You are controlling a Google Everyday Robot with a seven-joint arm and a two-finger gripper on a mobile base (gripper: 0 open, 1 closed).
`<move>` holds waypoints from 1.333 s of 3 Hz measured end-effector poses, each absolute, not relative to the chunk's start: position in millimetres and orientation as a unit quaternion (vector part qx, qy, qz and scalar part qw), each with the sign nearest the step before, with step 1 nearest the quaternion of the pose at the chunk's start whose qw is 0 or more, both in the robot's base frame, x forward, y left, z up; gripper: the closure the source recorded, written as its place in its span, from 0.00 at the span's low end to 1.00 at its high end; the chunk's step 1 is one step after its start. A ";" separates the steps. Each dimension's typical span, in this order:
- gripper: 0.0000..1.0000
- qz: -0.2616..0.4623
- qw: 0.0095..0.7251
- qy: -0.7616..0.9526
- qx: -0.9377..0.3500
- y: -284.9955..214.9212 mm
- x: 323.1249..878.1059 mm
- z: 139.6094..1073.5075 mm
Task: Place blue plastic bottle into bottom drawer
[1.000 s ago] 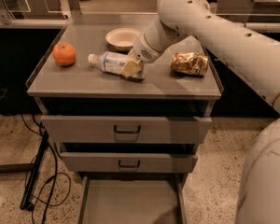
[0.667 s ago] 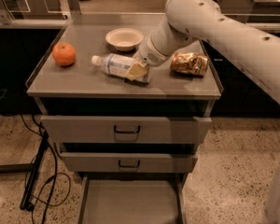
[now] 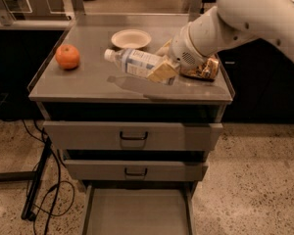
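Note:
The blue plastic bottle (image 3: 132, 62) is clear with a white cap and a pale blue-and-white label. It hangs tilted above the cabinet top, cap to the left, casting a shadow below it. My gripper (image 3: 162, 65) is shut on the bottle's right end, with tan fingers (image 3: 161, 71) around it. The bottom drawer (image 3: 137, 212) is pulled open at the foot of the cabinet, its flat grey floor bare.
An orange (image 3: 67, 57) sits at the left of the cabinet top (image 3: 88, 84). A white bowl (image 3: 131, 38) is at the back. A crinkled snack bag (image 3: 203, 68) lies at the right, under my arm. Two shut drawers with dark handles (image 3: 133, 136) are above the open one. Cables (image 3: 39, 190) lie on the floor at left.
The bottle has been lifted off the cabinet top in my gripper and carried to the right. The arm has swung right with it.

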State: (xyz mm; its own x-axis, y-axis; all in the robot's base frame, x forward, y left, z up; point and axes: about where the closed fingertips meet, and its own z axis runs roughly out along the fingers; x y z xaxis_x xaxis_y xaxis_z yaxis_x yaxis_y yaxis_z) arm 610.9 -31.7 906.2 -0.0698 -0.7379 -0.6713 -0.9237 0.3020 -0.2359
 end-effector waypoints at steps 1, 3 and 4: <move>1.00 0.127 0.371 0.714 -0.580 -47.2 580.9 912.7; 1.00 0.156 0.375 0.718 -0.566 -56.0 545.6 891.8; 1.00 0.177 0.368 0.721 -0.560 -48.3 559.8 867.1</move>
